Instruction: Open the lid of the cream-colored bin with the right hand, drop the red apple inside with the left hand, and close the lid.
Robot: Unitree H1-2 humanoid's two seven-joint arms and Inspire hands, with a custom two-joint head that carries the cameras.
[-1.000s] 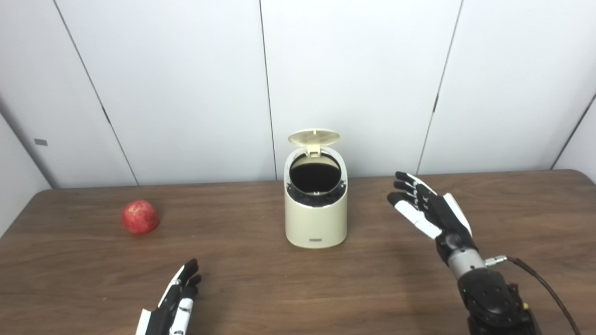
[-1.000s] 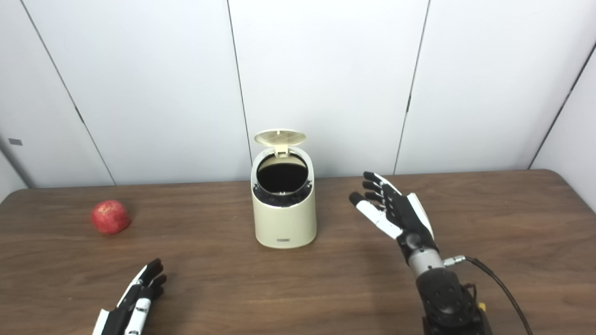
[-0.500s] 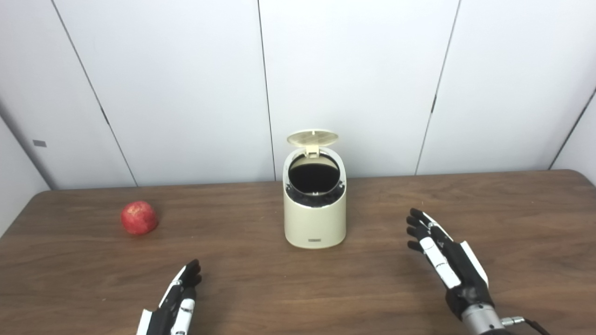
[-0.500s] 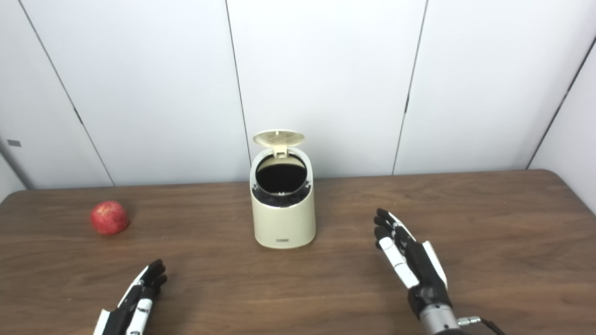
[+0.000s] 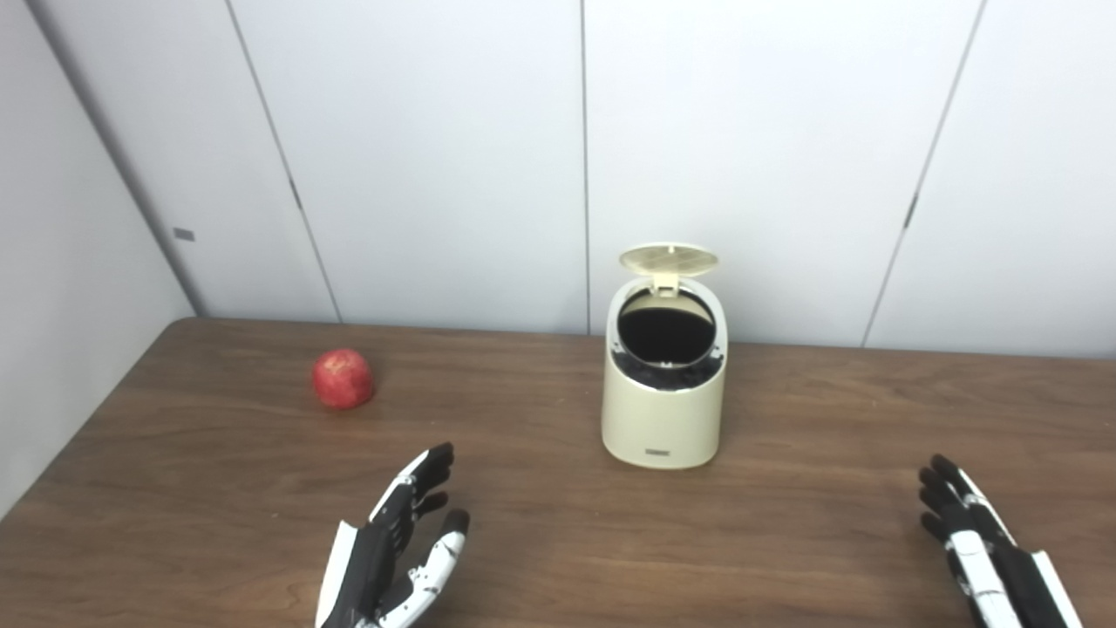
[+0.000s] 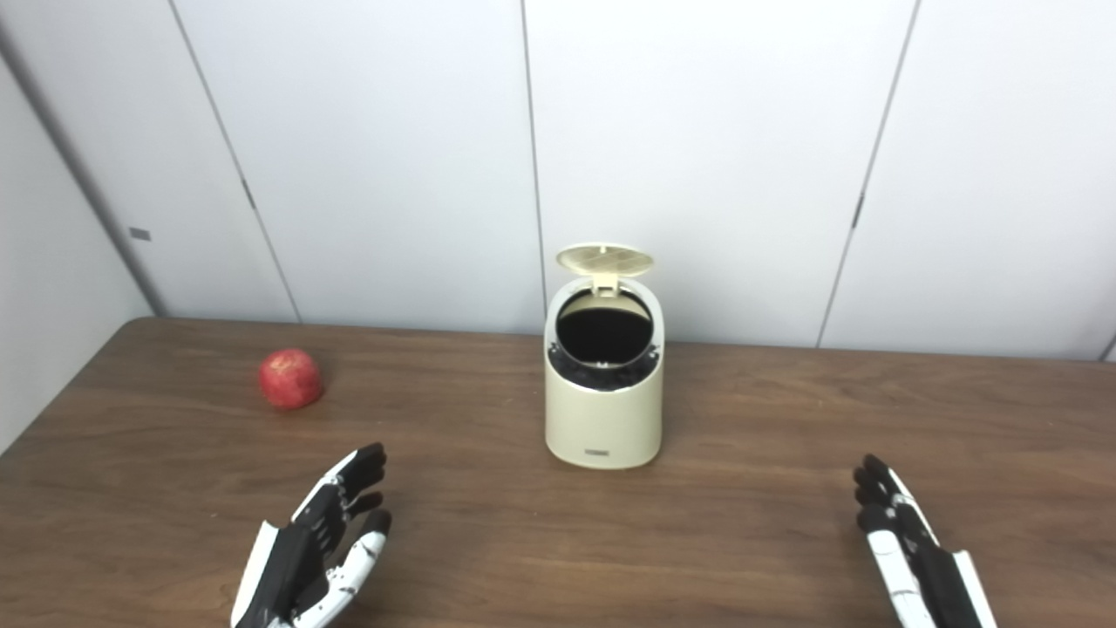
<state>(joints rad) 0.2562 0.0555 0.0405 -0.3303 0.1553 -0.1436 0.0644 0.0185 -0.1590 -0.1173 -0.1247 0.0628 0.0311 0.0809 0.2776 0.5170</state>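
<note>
table [image 5: 785, 541]: dark brown wood grain, smooth, low sheen
bin [image 5: 663, 419]: cream plastic, smooth, matt to satin; dark inside
lid [image 5: 668, 258]: cream plastic, underside marked with a fine grid of ribs
apple [image 5: 343, 378]: red skin, faintly speckled, dull shine
left hand [image 5: 392, 549]: hard black and white plastic shells, smooth, slightly glossy
right hand [image 6: 915, 549]: the same black and white plastic, smooth
wall [image 5: 436, 157]: pale grey-white panels, flat and matt, with thin dark seams between them
</note>
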